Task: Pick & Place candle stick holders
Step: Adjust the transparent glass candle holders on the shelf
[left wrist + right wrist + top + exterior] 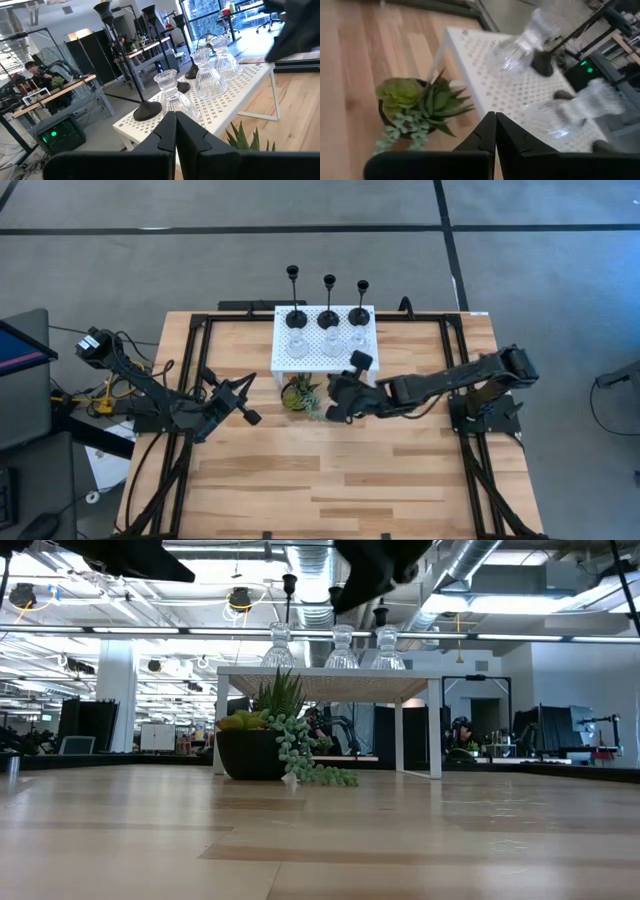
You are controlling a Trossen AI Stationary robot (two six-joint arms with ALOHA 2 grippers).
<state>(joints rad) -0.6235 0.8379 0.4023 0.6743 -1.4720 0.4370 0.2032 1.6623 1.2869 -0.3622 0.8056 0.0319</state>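
Observation:
Three black candle stick holders (329,315) stand in a row on their round bases along the far side of a white perforated stand (310,360). In front of them three clear glass holders (328,343) rest on the same top, also seen in the left wrist view (172,97). My left gripper (243,387) hovers shut and empty to the stand's left, its fingers (176,131) pointing level toward it. My right gripper (335,400) hangs shut and empty in front of the stand's near edge, above the table; its fingers (496,131) slant down toward the stand top.
A small green potted plant (298,393) sits on the table in front of the stand's near left corner, close to my right gripper. The near half of the wooden table (330,480) is bare wood. Black frame rails (190,350) run along the table's sides.

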